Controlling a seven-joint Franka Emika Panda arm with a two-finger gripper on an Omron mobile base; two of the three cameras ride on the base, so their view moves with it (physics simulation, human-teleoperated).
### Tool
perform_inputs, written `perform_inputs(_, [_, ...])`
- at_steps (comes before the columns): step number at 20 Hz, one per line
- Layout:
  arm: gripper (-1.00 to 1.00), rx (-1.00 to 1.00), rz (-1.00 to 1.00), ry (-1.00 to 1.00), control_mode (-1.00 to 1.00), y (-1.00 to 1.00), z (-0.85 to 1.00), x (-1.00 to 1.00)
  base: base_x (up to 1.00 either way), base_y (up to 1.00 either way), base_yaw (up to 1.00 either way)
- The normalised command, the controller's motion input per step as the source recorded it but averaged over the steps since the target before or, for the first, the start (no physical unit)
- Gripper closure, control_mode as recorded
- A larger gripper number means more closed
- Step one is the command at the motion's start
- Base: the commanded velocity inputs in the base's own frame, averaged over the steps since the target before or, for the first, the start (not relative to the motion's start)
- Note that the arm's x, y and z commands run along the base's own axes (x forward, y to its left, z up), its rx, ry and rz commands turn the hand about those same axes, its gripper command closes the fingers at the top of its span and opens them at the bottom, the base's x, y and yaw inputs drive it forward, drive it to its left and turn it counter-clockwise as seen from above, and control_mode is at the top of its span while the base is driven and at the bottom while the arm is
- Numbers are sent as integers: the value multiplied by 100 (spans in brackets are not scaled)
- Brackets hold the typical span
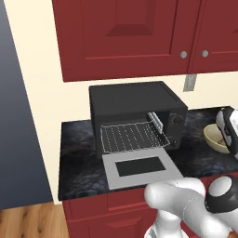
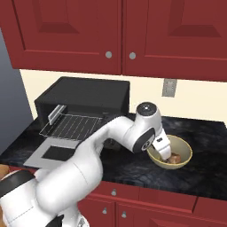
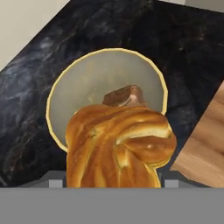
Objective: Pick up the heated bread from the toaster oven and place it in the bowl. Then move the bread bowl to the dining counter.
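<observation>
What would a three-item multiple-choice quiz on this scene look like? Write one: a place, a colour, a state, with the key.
1. Where is the heated bread?
A. on the oven rack
B. in the pincer, over the bowl
C. on the wooden floor

2. What colour are the wall cabinets?
A. red
B. white
C. grey

3. How is the door of the toaster oven?
A. shut
B. taken off
C. dropped open

Key: 1 B, the hand view shows the bread at the fingertips with the bowl beneath it. 2 A, both base views show red doors over the counter. 3 C, the grey door lies flat in front of the bare wire rack.
</observation>
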Motion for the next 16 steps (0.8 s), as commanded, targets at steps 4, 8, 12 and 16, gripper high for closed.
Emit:
perform_inputs(4, [100, 0, -1, 5, -100, -33, -61, 13, 0, 0, 0])
perform_inputs(8, [100, 7, 0, 9, -100, -28, -53, 16, 0, 0, 0])
perform_inputs(12, [100, 1, 0, 0, -100, -12, -34, 46, 0, 0, 0])
perform_inputs(16, [-100, 0, 0, 0, -100, -11, -21, 82, 0, 0, 0])
